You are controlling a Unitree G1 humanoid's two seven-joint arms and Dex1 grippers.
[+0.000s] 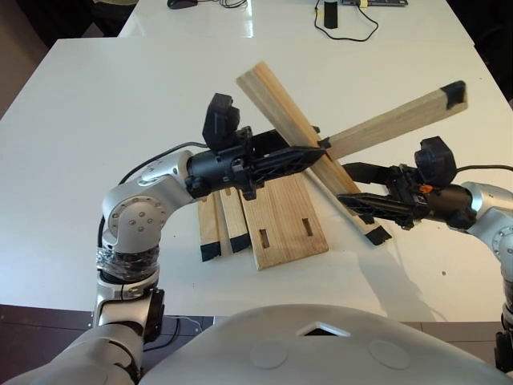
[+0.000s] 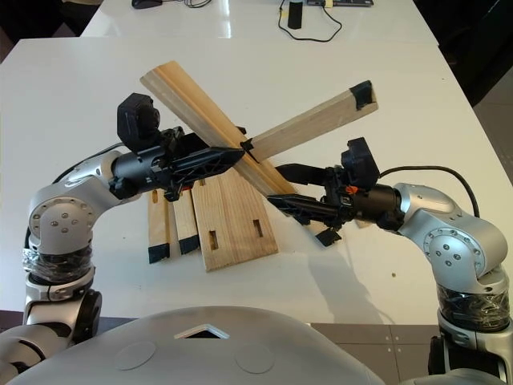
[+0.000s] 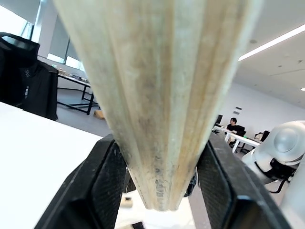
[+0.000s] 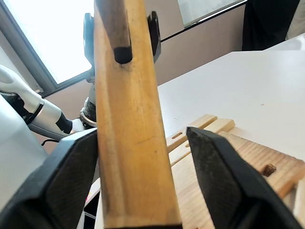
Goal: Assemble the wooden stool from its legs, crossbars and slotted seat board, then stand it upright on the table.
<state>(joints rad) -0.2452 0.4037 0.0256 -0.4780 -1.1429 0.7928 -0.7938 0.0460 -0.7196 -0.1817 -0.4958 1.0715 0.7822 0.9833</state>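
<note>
Both grippers are at one stool leg raised over the white table point(image 1: 96, 120), with a crossbar joined to its side. My left gripper point(image 1: 321, 148) is shut on the middle of this leg, from which the crossbar slants up to the far right and ends in a black cap. The same leg point(image 3: 157, 95) stands between its fingers point(image 3: 95, 191). My right gripper point(image 1: 346, 181) is opening around the lower part of the same leg point(image 1: 276, 100), which runs from far left down to a black foot near the table. The slotted seat board point(image 1: 284, 216) lies flat beneath.
Further wooden pieces with black ends point(image 1: 218, 228) lie side by side against the board's left edge. A second table behind carries a black adapter with a cable point(image 1: 329, 14) and a mouse point(image 1: 183, 3). Bare tabletop stretches to the left and far right.
</note>
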